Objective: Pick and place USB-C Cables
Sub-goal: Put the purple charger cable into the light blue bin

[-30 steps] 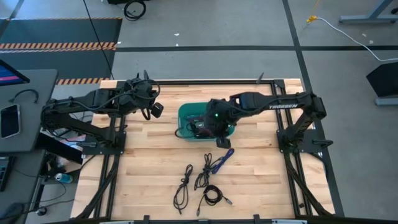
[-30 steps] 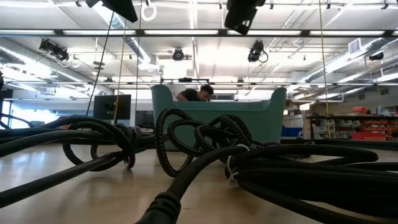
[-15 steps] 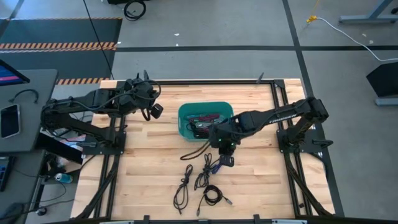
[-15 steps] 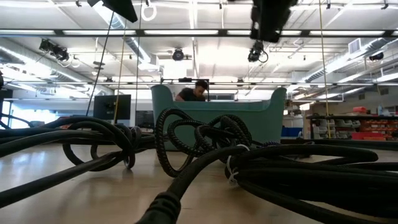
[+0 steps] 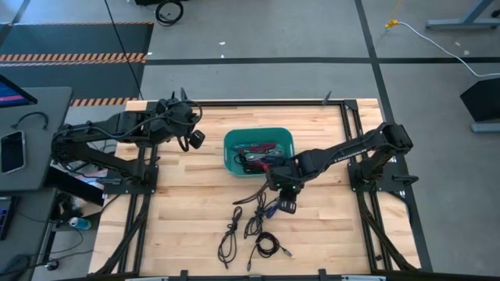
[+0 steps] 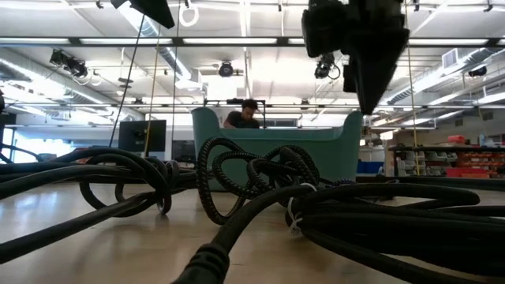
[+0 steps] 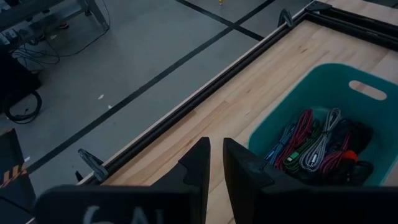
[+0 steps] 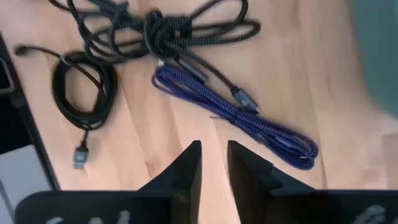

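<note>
The right gripper (image 5: 286, 204) is being held low over the table (image 5: 187, 226), just beside the purple-blue cable (image 8: 249, 121), its two fingers (image 8: 186, 168) nearly closed with only a narrow slot between them and nothing held in that slot. The remaining USB-C cables are being left in front of the teal bin (image 5: 231, 143): a knotted black bundle (image 8: 161, 28), a small black coil (image 8: 84, 90) and a long black cable (image 5: 229, 234), all lying close together, while several cables (image 7: 314, 146) are already being kept inside the bin. For the step to be done well, the jaws are being asked to open wider before any descent, since the present gap looks too tight to be passed over the folded bundle. The middle of the purple-blue cable, where its strands are lying doubled, is probably best chosen, so that loose ends are not left trailing. The black bundle is lying very near one end and is likely to be dragged along if the grasp is placed there. The left gripper (image 7: 214, 162) is being kept back near the table's far left edge, its fingers almost together and empty.
</note>
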Motion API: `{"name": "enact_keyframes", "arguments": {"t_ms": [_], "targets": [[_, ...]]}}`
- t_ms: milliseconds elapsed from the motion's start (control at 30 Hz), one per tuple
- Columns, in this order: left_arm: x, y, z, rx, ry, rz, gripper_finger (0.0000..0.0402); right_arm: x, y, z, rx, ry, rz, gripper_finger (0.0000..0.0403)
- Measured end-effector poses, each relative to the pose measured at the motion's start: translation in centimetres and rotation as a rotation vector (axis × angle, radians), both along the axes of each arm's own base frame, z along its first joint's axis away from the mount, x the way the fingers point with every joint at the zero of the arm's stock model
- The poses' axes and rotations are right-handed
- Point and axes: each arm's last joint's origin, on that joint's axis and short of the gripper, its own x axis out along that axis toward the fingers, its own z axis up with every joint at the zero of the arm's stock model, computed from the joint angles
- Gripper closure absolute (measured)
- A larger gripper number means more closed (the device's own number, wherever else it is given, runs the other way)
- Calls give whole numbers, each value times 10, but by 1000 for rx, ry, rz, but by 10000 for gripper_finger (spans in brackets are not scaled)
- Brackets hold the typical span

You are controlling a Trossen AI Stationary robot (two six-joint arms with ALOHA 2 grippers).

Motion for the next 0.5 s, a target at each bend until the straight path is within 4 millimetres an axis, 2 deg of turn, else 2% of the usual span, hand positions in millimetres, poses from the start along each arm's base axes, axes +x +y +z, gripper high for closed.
{"name": "enact_keyframes", "arguments": {"t_ms": [267,500], "targets": [[0,0,0,0,0,0,351,-8,10,-28,-76,-32,46,273],[0,0,0,0,0,0,351,-22,13,-52,-220,-22,145,266]]}}
